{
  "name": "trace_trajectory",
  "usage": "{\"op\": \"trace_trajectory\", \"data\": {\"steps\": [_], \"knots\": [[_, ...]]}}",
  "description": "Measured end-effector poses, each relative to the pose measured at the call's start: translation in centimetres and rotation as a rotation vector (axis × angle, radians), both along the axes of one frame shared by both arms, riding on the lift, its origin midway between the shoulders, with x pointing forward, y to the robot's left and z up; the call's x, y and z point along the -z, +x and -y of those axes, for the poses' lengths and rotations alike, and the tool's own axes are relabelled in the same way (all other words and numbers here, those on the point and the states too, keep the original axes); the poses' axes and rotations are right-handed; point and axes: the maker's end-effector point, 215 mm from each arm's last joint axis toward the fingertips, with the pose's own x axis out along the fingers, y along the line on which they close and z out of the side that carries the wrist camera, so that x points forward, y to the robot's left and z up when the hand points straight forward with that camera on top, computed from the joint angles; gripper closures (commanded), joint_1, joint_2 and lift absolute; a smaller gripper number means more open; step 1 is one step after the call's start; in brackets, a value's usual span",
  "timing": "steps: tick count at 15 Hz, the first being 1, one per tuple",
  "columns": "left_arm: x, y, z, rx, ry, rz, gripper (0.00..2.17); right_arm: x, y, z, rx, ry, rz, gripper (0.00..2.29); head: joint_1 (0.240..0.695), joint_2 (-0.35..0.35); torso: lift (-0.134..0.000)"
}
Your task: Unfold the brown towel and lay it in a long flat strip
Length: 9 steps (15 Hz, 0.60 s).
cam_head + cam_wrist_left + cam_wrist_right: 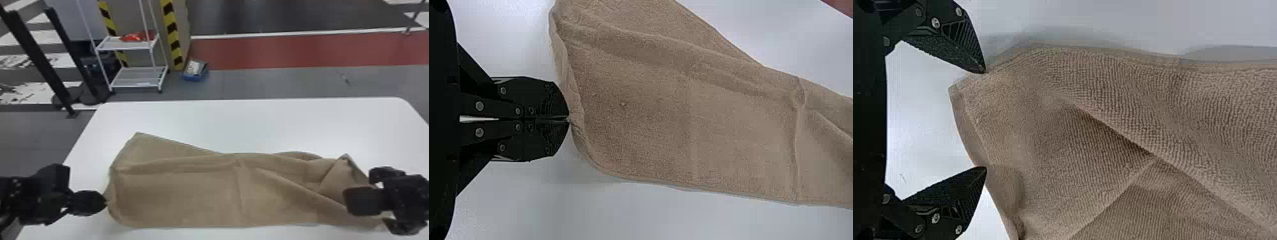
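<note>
One white table (255,124) with rounded far corners spreads across the view from my robot's head. One brown towel (178,198) lies lengthwise over its near part, reaching from my left gripper (107,201) to my right gripper (379,196). One corner at the towel's far left points away from me. Long folds run along its far side, and one crease crosses near the middle. The right end is rumpled, with one flap doubled over into a peak. Behind the table, one broad red strip (303,51) crosses the grey floor. At the far left stand one white rack (127,44), with two shelves in sight, and two slanting black posts (38,60). Two bands of yellow-and-black stripes (172,32) run up beside and behind the rack.

I count two black grippers, two fingers each. On my left one, the fingers are closed, tips together, pinching the edge of the towel's left end. On my right one, the fingers (960,47) are spread wide. One corner of the towel's right end shows between them in the right wrist view; whether either finger touches the cloth, I can't tell.

Smaller again: one blue crate (193,77) on the floor, right of the rack, and red material (134,36) on the upper shelf. Smallest is one dark speck (623,104) on the towel's left half.
</note>
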Motion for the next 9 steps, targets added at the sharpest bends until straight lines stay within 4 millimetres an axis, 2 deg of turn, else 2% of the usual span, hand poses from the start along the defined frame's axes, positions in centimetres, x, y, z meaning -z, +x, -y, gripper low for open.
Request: {"op": "trace_trajectory", "data": {"steps": [2, 4, 5, 6, 8, 9], "knots": [[0.0, -0.1, 0.0, 0.0, 0.003, 0.0, 1.17, 0.7, -0.6, 0.2, 0.002, -0.002, -0.017, 0.27, 0.695, 0.109, -0.116], [0.0, -0.2, -0.1, -0.001, 0.005, -0.002, 1.17, 1.3, -1.0, 0.2, 0.003, 0.003, -0.03, 0.48, 0.695, 0.11, -0.116], [0.0, -0.2, -0.1, -0.001, 0.005, -0.002, 1.17, 1.4, -1.1, 0.1, 0.002, 0.008, -0.033, 0.7, 0.695, 0.111, -0.116], [0.0, -0.1, 0.0, -0.001, 0.005, -0.001, 1.17, 1.4, -1.1, -0.2, 0.001, 0.018, -0.033, 1.07, 0.695, 0.113, -0.116], [-0.1, -0.1, 0.0, -0.002, 0.006, 0.0, 1.17, 0.9, -0.8, -0.7, -0.001, 0.053, -0.022, 1.98, 0.695, 0.12, -0.116], [0.0, -0.1, -0.1, -0.003, 0.007, -0.001, 1.17, 0.2, -0.6, -0.9, 0.003, 0.082, -0.009, 2.15, 0.695, 0.124, -0.116]]}}
